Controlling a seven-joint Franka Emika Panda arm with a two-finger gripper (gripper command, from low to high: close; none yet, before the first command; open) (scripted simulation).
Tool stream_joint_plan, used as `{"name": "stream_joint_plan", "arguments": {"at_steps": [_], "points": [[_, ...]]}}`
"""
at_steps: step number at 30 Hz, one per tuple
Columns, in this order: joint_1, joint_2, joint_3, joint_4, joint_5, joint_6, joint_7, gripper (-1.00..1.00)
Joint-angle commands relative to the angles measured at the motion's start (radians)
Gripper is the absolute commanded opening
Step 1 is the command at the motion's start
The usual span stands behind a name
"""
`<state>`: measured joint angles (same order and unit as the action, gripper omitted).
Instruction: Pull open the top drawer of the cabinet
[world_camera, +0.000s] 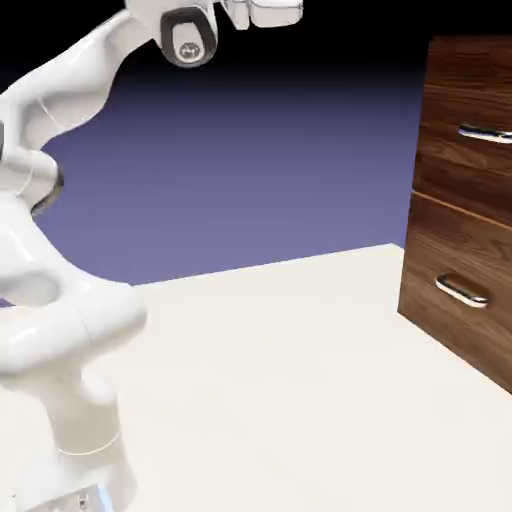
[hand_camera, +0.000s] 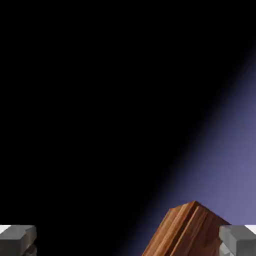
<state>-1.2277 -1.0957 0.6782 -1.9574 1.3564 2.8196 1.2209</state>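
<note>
Reaching in from the exterior view's left, the white arm (world_camera: 75, 85) stretches high over the pale table (world_camera: 260, 370), its hand (world_camera: 262, 12) cut by the top edge, well apart from the cabinet (world_camera: 460, 210). The top drawer (world_camera: 465, 135) sits at the exterior view's right, above the lower drawer (world_camera: 455, 275), flush with the front; both silver handles, the upper (world_camera: 487, 133) and the lower (world_camera: 462, 291), show only here. The hand view alone gives the fingertips of the claw (hand_camera: 128, 240): spread wide, nothing between them but backdrop and a wood corner (hand_camera: 192, 230) beyond, low and tilted, near the right-hand tip; no handle is visible there.
</note>
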Motion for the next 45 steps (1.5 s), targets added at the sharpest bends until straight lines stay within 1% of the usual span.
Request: {"name": "stream_joint_plan", "arguments": {"at_steps": [1,27,29,39,40,41,42,45], "points": [[-0.036,-0.015,0.020,0.025,0.040,-0.006,0.014,0.00],[-0.979,-0.415,0.535,0.673,1.071,-0.172,0.379,0.00],[-0.987,-0.418,0.540,0.679,1.080,-0.173,0.382,0.00],[-1.233,-0.421,0.493,1.041,0.983,-0.082,0.612,0.00],[-1.238,-0.421,0.492,1.048,0.981,-0.081,0.616,0.00],[-1.238,-0.421,0.492,1.048,0.981,-0.081,0.616,-1.00],[-1.238,-0.421,0.492,1.048,0.981,-0.081,0.616,-1.00],[-1.169,-0.431,0.498,0.939,1.023,-0.112,0.549,-1.00]]}}
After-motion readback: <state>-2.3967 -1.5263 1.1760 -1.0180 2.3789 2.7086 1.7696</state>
